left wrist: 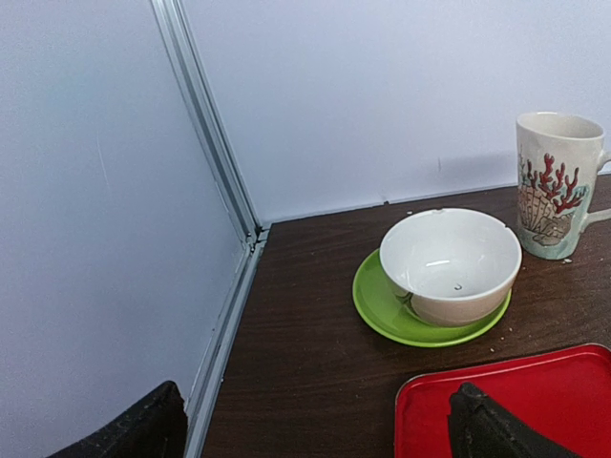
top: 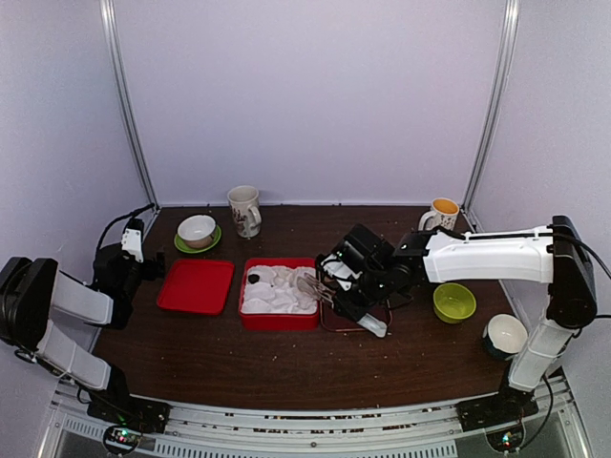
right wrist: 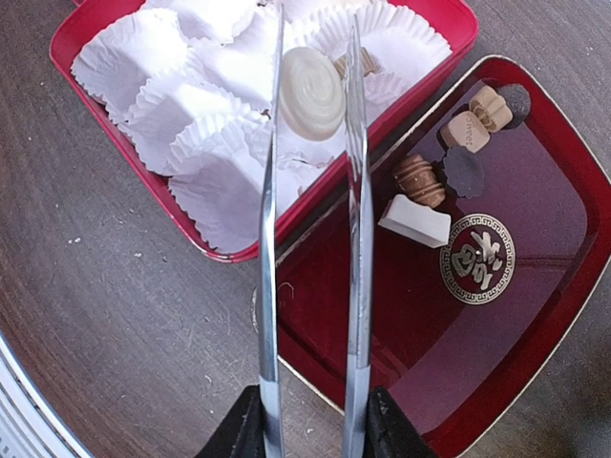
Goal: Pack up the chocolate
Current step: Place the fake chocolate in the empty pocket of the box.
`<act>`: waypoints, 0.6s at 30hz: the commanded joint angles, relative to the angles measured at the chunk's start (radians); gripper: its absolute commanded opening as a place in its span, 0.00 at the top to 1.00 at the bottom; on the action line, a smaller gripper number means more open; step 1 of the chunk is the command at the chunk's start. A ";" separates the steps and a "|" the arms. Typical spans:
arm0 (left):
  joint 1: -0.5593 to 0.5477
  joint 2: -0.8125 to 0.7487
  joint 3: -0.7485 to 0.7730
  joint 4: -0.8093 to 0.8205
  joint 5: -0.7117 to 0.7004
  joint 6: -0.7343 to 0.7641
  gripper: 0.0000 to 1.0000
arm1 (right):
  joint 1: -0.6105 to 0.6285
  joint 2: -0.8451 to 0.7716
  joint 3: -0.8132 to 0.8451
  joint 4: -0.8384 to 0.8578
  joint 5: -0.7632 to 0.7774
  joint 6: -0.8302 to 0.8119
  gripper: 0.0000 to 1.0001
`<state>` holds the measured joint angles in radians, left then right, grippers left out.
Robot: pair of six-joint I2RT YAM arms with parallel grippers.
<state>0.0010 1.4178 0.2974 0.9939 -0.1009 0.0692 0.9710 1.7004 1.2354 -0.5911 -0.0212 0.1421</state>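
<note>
My right gripper (right wrist: 310, 425) is shut on a pair of metal tongs (right wrist: 355, 239). The tong tips pinch a round cream-white chocolate (right wrist: 311, 93) above the white paper cups of the red box (right wrist: 105, 19). A tan piece (right wrist: 355, 63) lies in a cup just behind it, and a dark piece (top: 254, 279) sits at the box's far left corner. Several more chocolates lie on the dark red tray (right wrist: 535, 286): a white block (right wrist: 414, 220), a brown ridged piece (right wrist: 420, 180) and a dark disc (right wrist: 464, 170). My left gripper (left wrist: 315, 434) hangs open and empty at the far left.
A flat red lid (top: 196, 285) lies left of the box. Behind it stand a white bowl (left wrist: 451, 264) on a green saucer (left wrist: 377, 301) and a patterned mug (top: 245, 210). An orange-filled mug (top: 442, 212), a green bowl (top: 454, 301) and a white cup (top: 505, 335) stand at the right.
</note>
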 commanded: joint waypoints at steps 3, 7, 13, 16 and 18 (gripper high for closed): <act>0.009 0.005 0.014 0.053 -0.005 -0.002 0.02 | 0.007 0.018 0.034 -0.008 0.036 -0.010 0.68; 0.010 0.006 0.014 0.053 -0.005 -0.002 0.02 | 0.009 0.023 0.035 -0.001 0.035 -0.009 0.68; 0.009 0.005 0.015 0.053 -0.005 -0.002 0.02 | 0.009 0.033 0.036 -0.004 0.031 -0.012 0.66; 0.009 0.005 0.014 0.053 -0.005 -0.003 0.02 | 0.008 0.040 0.040 -0.007 0.028 -0.012 0.66; 0.009 0.005 0.014 0.053 -0.005 -0.002 0.02 | 0.009 0.042 0.041 -0.008 0.030 -0.012 0.66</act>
<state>0.0010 1.4178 0.2974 0.9939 -0.1009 0.0692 0.9714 1.7306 1.2465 -0.5934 -0.0170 0.1337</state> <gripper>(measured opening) 0.978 0.338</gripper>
